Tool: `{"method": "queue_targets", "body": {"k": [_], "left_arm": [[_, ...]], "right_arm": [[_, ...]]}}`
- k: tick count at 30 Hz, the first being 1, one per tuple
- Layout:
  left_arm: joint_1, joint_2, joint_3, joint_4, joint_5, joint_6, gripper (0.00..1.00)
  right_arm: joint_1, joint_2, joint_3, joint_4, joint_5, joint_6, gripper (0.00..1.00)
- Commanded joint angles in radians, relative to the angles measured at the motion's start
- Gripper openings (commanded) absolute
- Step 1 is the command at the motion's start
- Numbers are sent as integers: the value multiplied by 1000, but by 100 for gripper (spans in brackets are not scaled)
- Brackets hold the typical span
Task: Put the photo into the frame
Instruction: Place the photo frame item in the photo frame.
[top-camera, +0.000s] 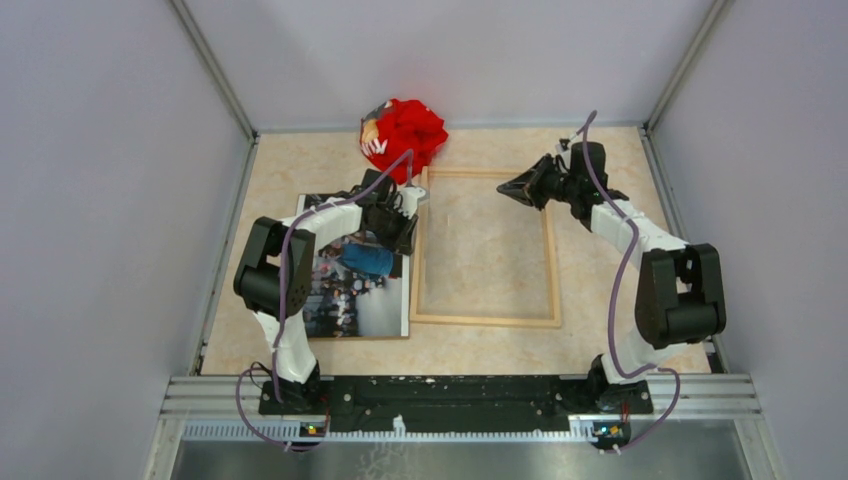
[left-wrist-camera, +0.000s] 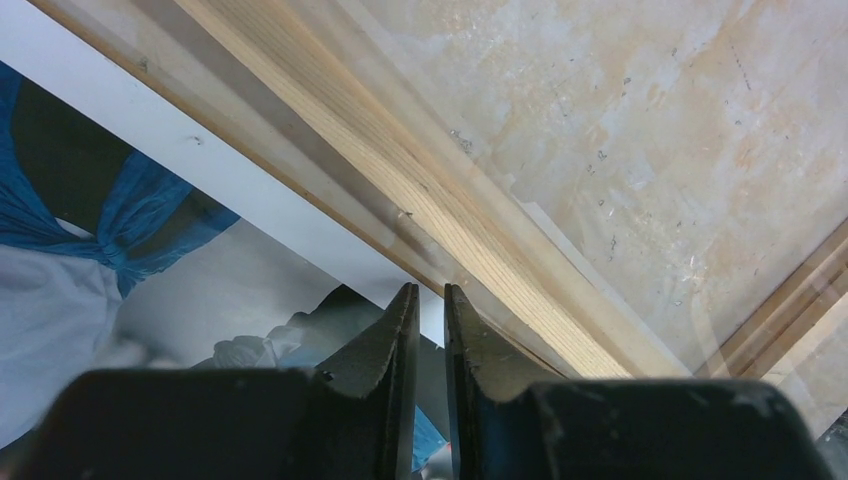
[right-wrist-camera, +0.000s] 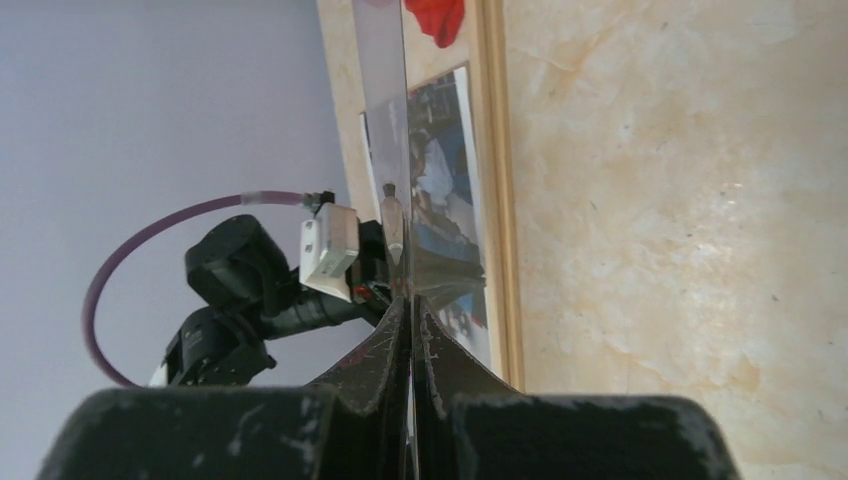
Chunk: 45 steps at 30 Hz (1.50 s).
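— Tabletop, beige marble: contents?
— Frame, flat, centre. Photo, flat, just beside the frame's left rail, outside it. Red cloth, at the back.
— Right jaws?
— Closed on a clear pane, held on edge above the frame.
— Left jaws?
— Narrow gap, low over the left rail by the photo's white edge. Cannot tell whether they grip anything.

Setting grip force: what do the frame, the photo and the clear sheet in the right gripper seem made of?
The frame: pale wood, seemingly bare; grain lines show. The photo: printed paper with white border, slight sheen. The clear sheet, pinched in the right gripper: transparent, mirrors the photo; glass or acrylic, cannot tell which.
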Motion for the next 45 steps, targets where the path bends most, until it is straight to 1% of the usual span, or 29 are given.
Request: {"method": "queue_targets", "body": {"k": [1,6,14,18,24,35,45], "left_arm": [[4,-34,13,0,26,-9,21],[4,-36,4,3,23,-7,21],[5,-32,6,7,23,-8,20],[5,-32,7,9,21,-10,20],[4,-35,7,7,17,-10,20],[5,-29,5,10,13,-8,20],[4,-28,-1,14,10,-7,20]], "right_arm": [[-5,-27,20,-73,36,-90,0],[-7,-21,2,-112,70,-121,0],[-42,-71,-14,-170,119,-197,0],[-55,-66,-3,-185,114,-222,3],[-55,-28,1,-175,93,-228,3],[-72,-23,-3,-237,147,-290,4],[-76,23,42,-229,109,-309,4]]}}
